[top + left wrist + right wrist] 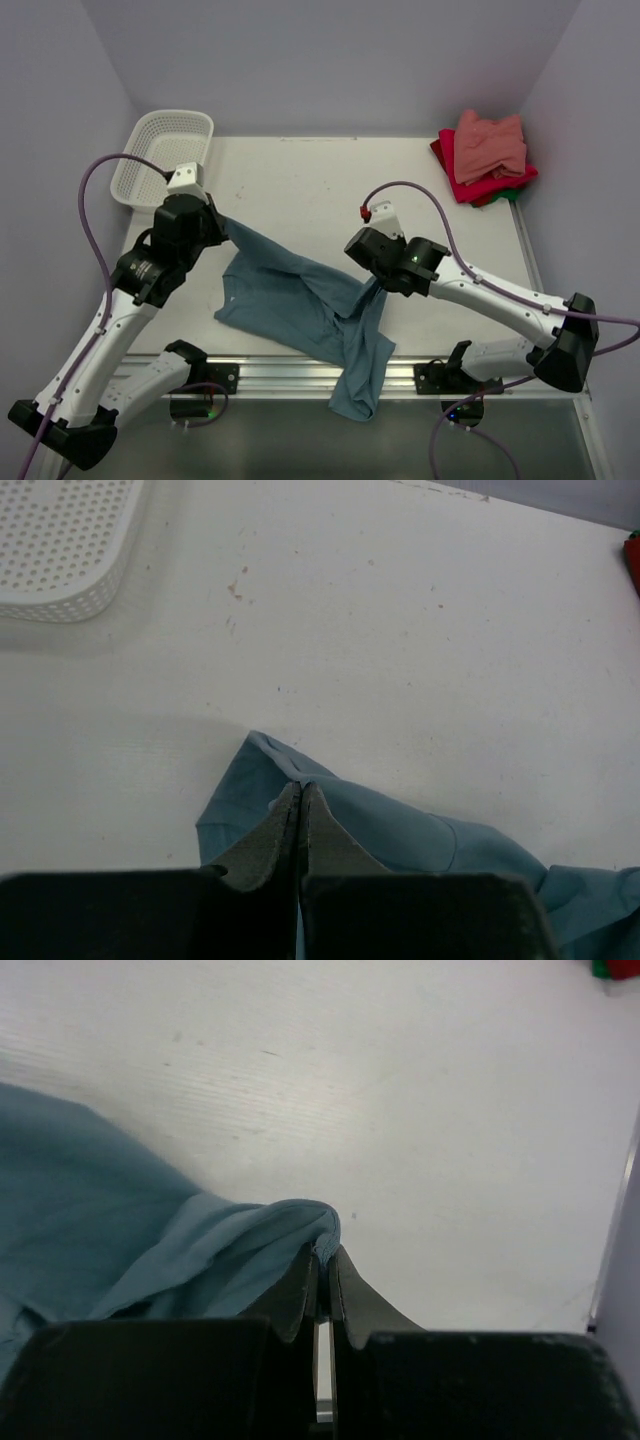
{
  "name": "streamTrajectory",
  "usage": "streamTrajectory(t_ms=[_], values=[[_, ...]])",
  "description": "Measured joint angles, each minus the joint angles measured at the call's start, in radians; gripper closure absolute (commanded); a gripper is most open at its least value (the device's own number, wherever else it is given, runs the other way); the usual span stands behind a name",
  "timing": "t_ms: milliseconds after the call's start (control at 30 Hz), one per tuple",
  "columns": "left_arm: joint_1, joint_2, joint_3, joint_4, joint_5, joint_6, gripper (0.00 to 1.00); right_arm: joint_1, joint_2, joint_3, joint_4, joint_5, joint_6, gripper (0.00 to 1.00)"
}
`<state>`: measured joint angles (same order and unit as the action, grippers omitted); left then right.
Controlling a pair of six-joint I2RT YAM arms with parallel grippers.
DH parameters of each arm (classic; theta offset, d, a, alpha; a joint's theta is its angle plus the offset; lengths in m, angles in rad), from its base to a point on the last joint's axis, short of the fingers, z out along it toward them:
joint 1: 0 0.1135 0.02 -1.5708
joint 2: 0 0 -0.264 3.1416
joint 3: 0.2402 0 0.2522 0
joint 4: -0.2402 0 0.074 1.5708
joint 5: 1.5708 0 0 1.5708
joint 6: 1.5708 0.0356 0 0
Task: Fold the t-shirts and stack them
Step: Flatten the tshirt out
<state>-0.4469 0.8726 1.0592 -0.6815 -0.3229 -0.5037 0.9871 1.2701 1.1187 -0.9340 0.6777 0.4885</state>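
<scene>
The blue shirt (300,300) lies rumpled on the table (300,180), towards the front, with one end spilling over the near edge and hanging down. It is not folded yet, and I'd say it is not even spread out.

The left gripper (300,792) has its fingers pressed together on a corner of the cloth at the shirt's far left side, and the fabric rises off the table to meet it. The right gripper (323,1257) is likewise clamped on a bunched fold at the shirt's right side, with the cloth wrapping over its tips. The two pinches sit well apart, with the body of the shirt sagging between them. To my eye that is the point of holding it this way: with a hold at each side, the arms can pull the cloth taut, drag the hanging end back up onto the table and lay the whole thing flat before any fold is made.

The folded shirts (485,155) wait in the far right corner, pink on top, red beneath, a bit of green showing at the edge. That is likely where the blue one ends up. The white basket (165,150) sits in the far left corner, beside the left arm
</scene>
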Motion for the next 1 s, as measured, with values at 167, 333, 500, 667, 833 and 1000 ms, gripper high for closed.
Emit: streamTrajectory(t_ms=[167,333,500,667,833,1000], values=[[0.0,-0.004,0.047,-0.037,-0.059,0.019,1.0,-0.044,-0.005,0.014,-0.158,0.138,0.138,1.0],[0.0,-0.013,0.121,-0.069,-0.122,0.046,1.0,-0.131,-0.115,0.013,-0.219,0.186,0.195,1.0],[0.0,-0.013,0.162,-0.081,-0.156,0.065,1.0,-0.203,-0.208,0.017,-0.229,0.224,0.183,1.0],[0.0,0.027,0.224,-0.092,-0.175,0.09,1.0,-0.258,-0.218,0.064,-0.203,0.232,0.113,1.0],[0.0,0.063,0.329,-0.097,-0.202,0.124,1.0,-0.273,-0.219,0.128,-0.148,0.249,0.031,1.0],[0.0,0.066,0.448,-0.087,-0.185,0.177,1.0,-0.273,-0.249,0.186,-0.045,0.222,-0.095,1.0]])
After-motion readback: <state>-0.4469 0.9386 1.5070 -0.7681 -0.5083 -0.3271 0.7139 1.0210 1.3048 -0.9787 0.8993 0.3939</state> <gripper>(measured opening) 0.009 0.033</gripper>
